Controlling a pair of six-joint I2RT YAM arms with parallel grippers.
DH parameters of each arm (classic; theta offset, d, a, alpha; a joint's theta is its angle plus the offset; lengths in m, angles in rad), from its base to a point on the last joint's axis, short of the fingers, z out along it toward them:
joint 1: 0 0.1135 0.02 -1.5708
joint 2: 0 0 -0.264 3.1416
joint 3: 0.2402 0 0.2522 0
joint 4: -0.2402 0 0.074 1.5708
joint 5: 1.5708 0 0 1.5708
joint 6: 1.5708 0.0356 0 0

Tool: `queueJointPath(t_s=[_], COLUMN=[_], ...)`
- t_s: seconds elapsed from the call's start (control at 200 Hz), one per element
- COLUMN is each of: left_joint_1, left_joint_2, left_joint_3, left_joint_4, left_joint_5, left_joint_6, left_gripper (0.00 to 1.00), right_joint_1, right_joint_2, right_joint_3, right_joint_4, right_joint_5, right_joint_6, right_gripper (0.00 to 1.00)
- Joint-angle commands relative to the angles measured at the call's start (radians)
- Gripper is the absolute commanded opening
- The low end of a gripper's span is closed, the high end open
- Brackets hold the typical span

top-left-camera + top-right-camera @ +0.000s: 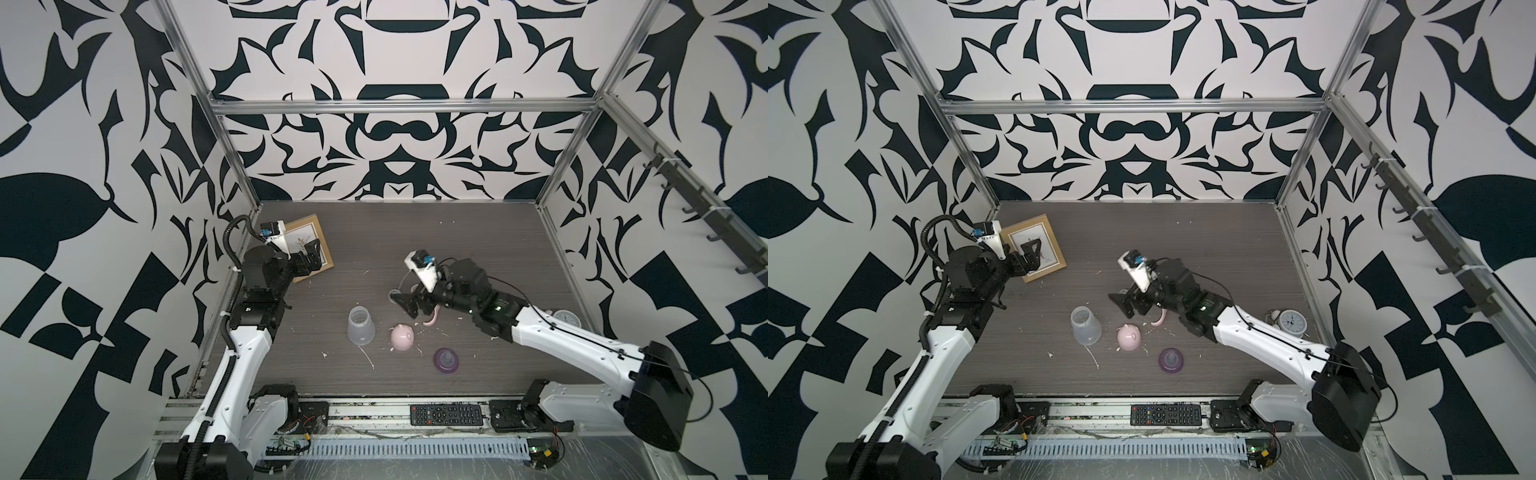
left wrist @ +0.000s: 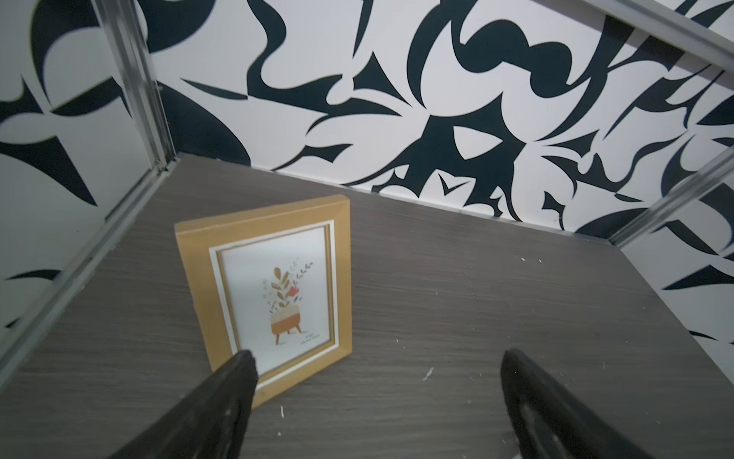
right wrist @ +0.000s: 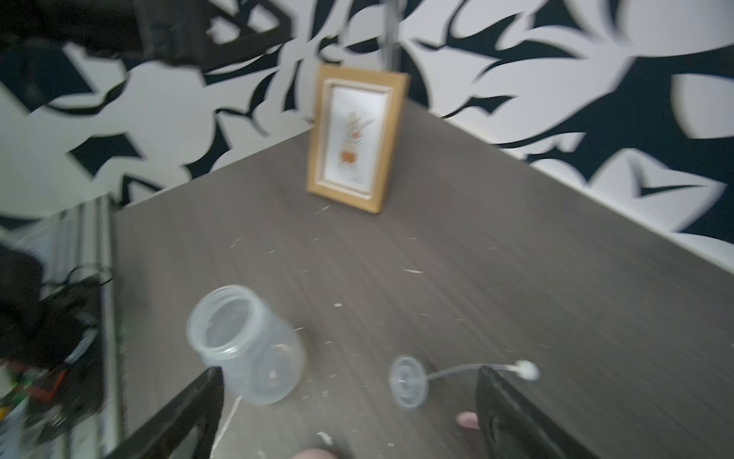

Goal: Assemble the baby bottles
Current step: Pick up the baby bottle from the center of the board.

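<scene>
Currently in hand: nothing is joined yet. I judge this the opening reach, with my right pincer (image 3: 349,371) hanging over the clear straw with its round disc (image 3: 409,381).
Right pincer: released, jaws wide, holding nothing.
Left pincer (image 2: 377,355): also released and empty, facing the tan wooden picture frame (image 2: 270,294), well apart from the parts.
Bottle body: the small translucent plastic bottle (image 1: 360,328) stands upright on the grey wood-grain surface (image 1: 457,249), ridged mouth up, smooth walls flaring toward the base.
Other parts: the glossy pink eared dome cap (image 1: 402,337) is just beside the bottle. The purple collar with clear nipple (image 1: 446,360) lies nearer my base. The pale pink handled ring (image 1: 432,321) is mostly hidden under my right wrist.
Next move: probably go left and grip the translucent bottle rather than the thin straw tube, which looks pliable and offers little to grip.
Doubt: the right wrist view is blurred, so I cannot tell what the straw's pale tip is made of.
</scene>
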Motion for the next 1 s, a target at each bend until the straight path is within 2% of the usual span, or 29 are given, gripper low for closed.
queueJointPath(t_s=[0.0,0.11,0.24,0.425,0.66,0.79,0.995], left_joint_1=[-0.010,-0.010,-0.010,-0.010,-0.010,-0.010,-0.010], left_joint_2=[-0.051,-0.086,-0.126,-0.161,-0.161,-0.156,-0.160], left_joint_3=[0.056,0.099,0.112,0.101,0.082,0.078,0.076], left_joint_4=[-0.228,-0.334,-0.390,-0.435,-0.430,-0.429,-0.427], left_joint_5=[0.025,0.010,0.028,0.034,0.040,0.053,0.083], left_joint_6=[-0.027,-0.004,-0.023,-0.015,-0.004,0.013,0.050], left_gripper=[0.99,0.99,0.99,0.99,0.99,0.99,0.99], right_joint_1=[0.102,0.154,0.167,0.168,0.168,0.168,0.168], right_joint_2=[0.119,0.233,0.322,0.393,0.466,0.497,0.495], right_joint_3=[0.077,0.129,0.174,0.221,0.249,0.265,0.270], right_joint_4=[-0.065,-0.033,-0.003,0.010,0.072,0.086,0.083], right_joint_5=[-0.036,-0.039,-0.032,0.021,0.024,0.000,-0.028], right_joint_6=[-0.037,-0.036,-0.038,-0.052,-0.030,-0.008,0.024], right_gripper=[1.00,0.99,1.00,0.99,0.99,0.91,0.66])
